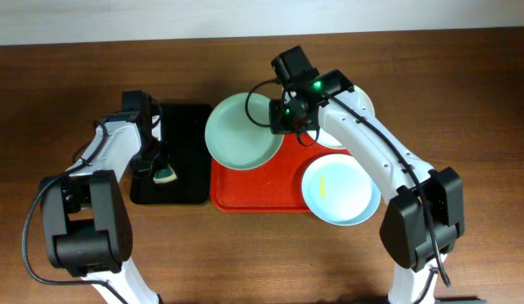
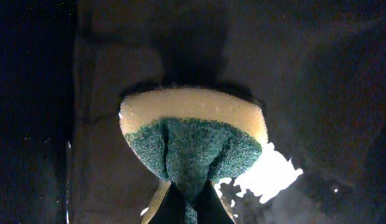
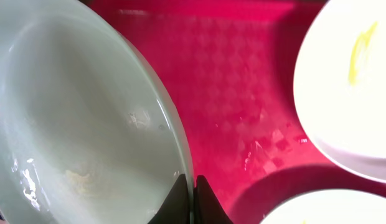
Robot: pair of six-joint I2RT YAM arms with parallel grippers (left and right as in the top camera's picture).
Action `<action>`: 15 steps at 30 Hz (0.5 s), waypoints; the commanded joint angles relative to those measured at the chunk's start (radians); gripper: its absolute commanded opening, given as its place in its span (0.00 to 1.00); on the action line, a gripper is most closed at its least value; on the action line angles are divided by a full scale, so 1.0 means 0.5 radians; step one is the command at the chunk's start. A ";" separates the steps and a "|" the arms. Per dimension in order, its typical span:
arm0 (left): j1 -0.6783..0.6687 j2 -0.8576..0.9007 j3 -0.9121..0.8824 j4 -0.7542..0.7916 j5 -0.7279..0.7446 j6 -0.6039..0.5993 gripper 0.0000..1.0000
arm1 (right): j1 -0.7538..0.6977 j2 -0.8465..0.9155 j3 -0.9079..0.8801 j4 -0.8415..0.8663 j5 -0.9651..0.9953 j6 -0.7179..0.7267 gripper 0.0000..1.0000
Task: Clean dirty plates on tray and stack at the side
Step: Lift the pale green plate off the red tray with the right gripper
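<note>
Right gripper pinched tight on mint plate rim at 2 o'clock; plate apparently tilted, overhanging 10 o'clock corner of tray. Blue plate at 4. Left gripper clamps sponge.

We see a dark brown wooden table with visible grain filling nearly the whole overhead view. Along its far edge runs 1 pale, off-white strip, wall or floor we cannot tell. The light falls evenly, with soft shadows.
</note>
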 commanded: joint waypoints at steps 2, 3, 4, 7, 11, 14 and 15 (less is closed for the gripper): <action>0.014 0.029 0.024 -0.008 0.000 0.029 0.00 | 0.010 -0.015 0.061 0.088 0.049 0.001 0.04; 0.014 0.029 0.024 -0.007 0.000 0.029 0.00 | 0.011 -0.015 0.061 0.115 0.063 0.002 0.04; 0.014 0.029 0.024 -0.008 0.000 0.029 0.00 | 0.018 -0.015 0.061 0.145 0.093 0.002 0.04; 0.014 0.029 0.024 -0.007 0.000 0.030 0.00 | 0.055 -0.014 0.060 0.273 0.197 0.009 0.04; 0.014 0.029 0.024 -0.007 0.000 0.030 0.00 | 0.124 -0.013 0.056 0.420 0.258 0.016 0.04; 0.014 0.029 0.024 -0.007 -0.001 0.030 0.00 | 0.188 -0.001 0.056 0.530 0.310 0.016 0.04; 0.014 0.029 0.024 -0.008 -0.001 0.030 0.00 | 0.206 0.005 0.056 0.557 0.338 0.017 0.04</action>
